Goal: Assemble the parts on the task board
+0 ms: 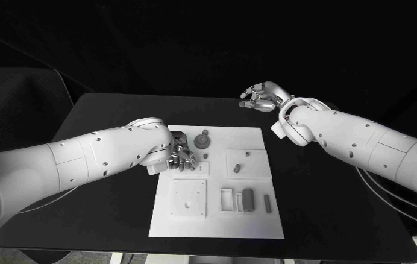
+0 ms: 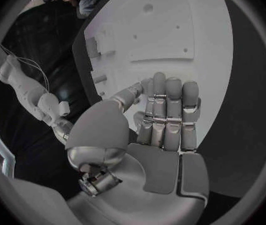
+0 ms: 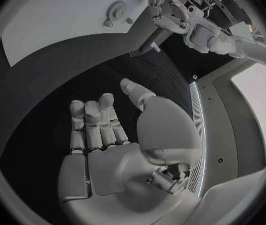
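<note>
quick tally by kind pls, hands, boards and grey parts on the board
hands: 2
board: 1
grey parts, as far as the head view lets me tell: 7
total: 10

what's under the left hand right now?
The left hand hovers over the white task board, beside a round grey part. The left wrist view shows its fingers bent, holding nothing. Whatever lies directly beneath stays covered.

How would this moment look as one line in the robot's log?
left hand: nearly closed, over task board | right hand: open, off board | parts: unheld
</note>
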`<state>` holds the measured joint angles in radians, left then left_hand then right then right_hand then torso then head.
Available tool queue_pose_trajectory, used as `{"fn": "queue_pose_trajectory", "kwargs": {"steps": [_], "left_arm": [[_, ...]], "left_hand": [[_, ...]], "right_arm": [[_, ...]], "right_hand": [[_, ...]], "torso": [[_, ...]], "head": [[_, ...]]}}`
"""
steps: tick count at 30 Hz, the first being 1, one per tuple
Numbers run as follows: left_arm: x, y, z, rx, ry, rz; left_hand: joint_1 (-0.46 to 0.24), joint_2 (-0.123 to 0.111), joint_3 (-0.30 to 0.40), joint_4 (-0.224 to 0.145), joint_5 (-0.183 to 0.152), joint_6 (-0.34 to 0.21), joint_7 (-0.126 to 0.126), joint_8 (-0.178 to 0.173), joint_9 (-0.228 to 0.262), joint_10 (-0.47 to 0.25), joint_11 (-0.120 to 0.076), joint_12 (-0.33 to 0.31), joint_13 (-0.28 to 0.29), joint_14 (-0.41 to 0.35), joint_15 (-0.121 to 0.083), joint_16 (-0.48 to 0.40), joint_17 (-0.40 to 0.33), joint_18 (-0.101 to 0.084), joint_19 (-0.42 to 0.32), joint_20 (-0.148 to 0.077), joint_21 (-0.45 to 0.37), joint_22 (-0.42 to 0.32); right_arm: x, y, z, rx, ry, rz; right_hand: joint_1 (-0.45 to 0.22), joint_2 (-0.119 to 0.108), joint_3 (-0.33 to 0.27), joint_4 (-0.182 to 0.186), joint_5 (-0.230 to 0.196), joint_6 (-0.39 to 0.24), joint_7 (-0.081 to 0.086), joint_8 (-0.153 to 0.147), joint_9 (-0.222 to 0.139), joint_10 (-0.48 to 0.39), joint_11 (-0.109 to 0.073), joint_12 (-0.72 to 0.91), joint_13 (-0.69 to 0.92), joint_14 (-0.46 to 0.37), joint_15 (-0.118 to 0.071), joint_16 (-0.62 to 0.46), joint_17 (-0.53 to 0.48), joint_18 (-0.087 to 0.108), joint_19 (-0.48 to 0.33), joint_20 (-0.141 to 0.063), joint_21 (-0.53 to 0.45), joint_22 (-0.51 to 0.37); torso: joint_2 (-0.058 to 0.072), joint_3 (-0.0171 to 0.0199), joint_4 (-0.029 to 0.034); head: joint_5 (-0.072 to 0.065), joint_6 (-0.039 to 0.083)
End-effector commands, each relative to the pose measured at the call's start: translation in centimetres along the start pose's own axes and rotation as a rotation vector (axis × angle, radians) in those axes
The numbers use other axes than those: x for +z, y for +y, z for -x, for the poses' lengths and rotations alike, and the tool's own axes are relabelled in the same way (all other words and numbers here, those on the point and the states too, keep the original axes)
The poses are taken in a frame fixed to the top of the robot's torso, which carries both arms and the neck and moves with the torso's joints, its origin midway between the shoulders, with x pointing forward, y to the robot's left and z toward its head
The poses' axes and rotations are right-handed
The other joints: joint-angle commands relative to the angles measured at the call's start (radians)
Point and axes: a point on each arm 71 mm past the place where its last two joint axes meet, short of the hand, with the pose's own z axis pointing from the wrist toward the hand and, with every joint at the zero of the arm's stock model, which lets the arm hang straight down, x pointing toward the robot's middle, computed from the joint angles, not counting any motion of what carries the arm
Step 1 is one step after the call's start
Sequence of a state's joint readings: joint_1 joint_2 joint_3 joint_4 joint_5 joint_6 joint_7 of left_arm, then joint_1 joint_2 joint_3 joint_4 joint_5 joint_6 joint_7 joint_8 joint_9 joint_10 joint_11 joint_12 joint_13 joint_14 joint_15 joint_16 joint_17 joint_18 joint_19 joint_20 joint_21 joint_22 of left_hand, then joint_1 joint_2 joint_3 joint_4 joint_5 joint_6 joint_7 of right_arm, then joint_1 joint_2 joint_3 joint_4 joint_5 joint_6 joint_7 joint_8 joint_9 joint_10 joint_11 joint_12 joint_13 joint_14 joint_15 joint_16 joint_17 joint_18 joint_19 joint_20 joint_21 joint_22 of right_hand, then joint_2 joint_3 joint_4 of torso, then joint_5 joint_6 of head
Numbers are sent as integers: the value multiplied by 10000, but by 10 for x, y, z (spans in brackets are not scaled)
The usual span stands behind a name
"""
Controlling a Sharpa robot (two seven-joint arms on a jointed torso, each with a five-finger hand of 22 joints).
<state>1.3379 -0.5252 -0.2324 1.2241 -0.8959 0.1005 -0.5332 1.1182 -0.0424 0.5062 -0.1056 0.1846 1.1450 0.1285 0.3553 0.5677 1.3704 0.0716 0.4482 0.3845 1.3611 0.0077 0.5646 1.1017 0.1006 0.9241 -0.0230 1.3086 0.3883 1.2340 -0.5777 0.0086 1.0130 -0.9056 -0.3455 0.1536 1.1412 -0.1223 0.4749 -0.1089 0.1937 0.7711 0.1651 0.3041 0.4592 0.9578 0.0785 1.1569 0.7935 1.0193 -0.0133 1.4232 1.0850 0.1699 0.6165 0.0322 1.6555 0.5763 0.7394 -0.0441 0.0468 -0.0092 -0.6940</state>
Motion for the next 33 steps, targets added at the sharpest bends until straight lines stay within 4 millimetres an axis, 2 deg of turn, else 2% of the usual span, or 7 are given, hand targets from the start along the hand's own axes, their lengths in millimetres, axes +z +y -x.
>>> {"fn": "queue_pose_trajectory", "kwargs": {"steps": [1, 33], "left_arm": [[2, 5, -4, 118, 31, 290], [6, -3, -7, 458, 445, 427]], "left_hand": [[60, -18, 107, -38, 19, -41, 1, 10, 15, -60, -31, -50, -17, -97, 5, -12, 13, 276, -16, -30, 3, -7], [8, -64, 89, -24, 11, -65, 14, -8, 10, -81, -17, -66, -22, -118, 17, -24, 19, 263, -32, -20, 1, -9]], "right_arm": [[0, 1, -2, -17, 151, 71], [0, 2, -2, -8, 174, 89]], "right_hand": [[-25, 82, 31, 55, -47, -5, 50, 65, 9, -65, 28, -33, -12, -75, -22, -58, -12, -80, -65, 11, 190, -13], [-44, 99, 35, 67, -47, -6, 50, 70, 8, -66, 31, -32, -18, -78, -19, -60, -18, -83, -67, 12, 189, -17]], "torso": [[0, -3, 1], [3, 16, -6]], "head": [[0, 2], [-8, -1]]}}
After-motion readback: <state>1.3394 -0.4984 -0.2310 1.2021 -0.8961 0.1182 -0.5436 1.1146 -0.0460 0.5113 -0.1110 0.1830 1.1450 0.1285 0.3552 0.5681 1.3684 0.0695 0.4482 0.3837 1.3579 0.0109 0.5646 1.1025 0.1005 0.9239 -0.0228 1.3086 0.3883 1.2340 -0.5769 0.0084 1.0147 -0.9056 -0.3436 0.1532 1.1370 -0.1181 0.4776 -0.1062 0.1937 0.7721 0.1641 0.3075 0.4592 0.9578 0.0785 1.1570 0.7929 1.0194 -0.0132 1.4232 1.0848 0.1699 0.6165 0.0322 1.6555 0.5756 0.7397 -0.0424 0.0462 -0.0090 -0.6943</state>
